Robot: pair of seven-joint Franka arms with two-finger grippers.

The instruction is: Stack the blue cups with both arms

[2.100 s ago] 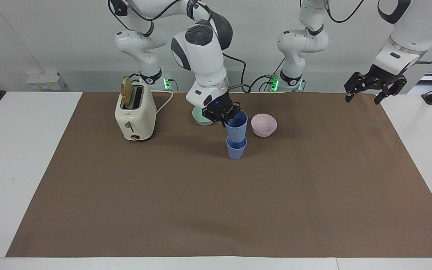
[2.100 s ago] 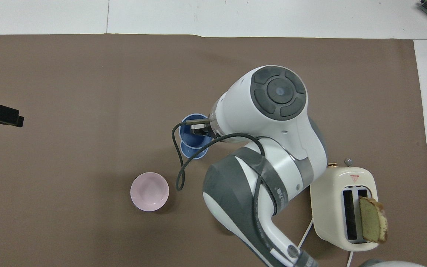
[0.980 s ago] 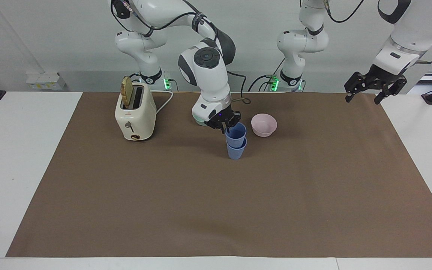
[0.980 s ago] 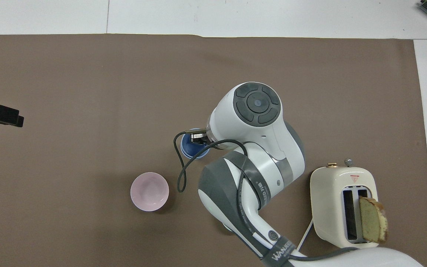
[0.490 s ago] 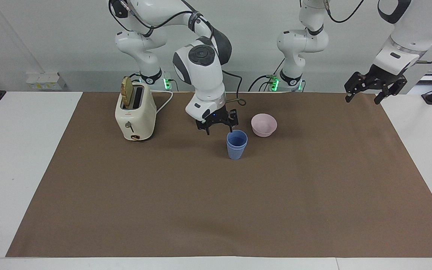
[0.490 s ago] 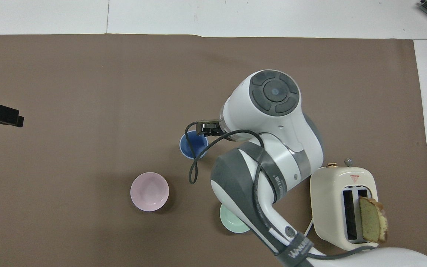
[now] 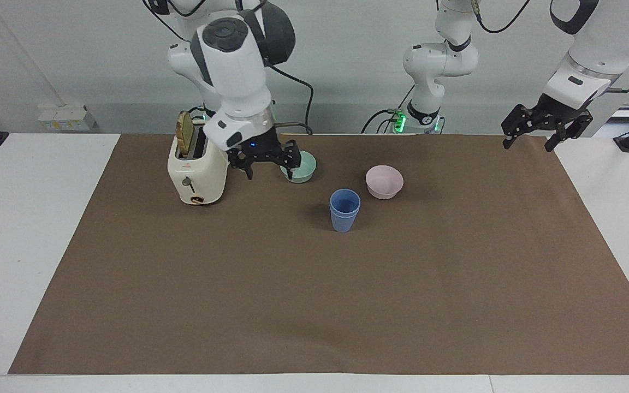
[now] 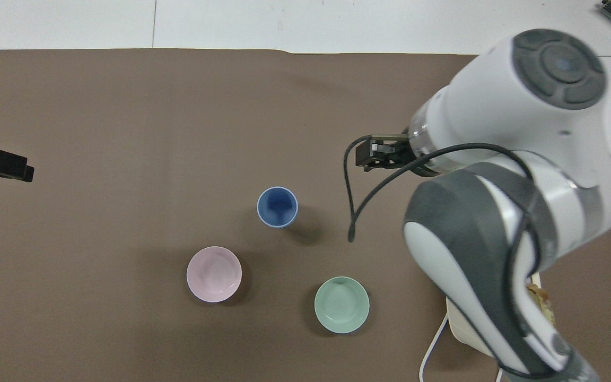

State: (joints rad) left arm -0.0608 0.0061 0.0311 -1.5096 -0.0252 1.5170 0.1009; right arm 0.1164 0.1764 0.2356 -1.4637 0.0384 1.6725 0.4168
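Two nested blue cups (image 7: 344, 209) stand on the white counter's (image 7: 30, 229) brown mat (image 7: 314, 295) before a pale wall (image 7: 85, 49), while the right gripper (image 7: 267, 161) and left gripper (image 7: 530, 134) hang empty, fingers spread.

Two periwinkle blue cups (image 7: 344, 209) nested as one stack, upright, mouth up, on the mat, apart from the raised, spread-fingered right gripper (image 7: 267, 162)

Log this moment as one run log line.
blue cups: nested, upright on mat | right gripper: open, empty, between toaster and green bowl | left gripper: open, waiting
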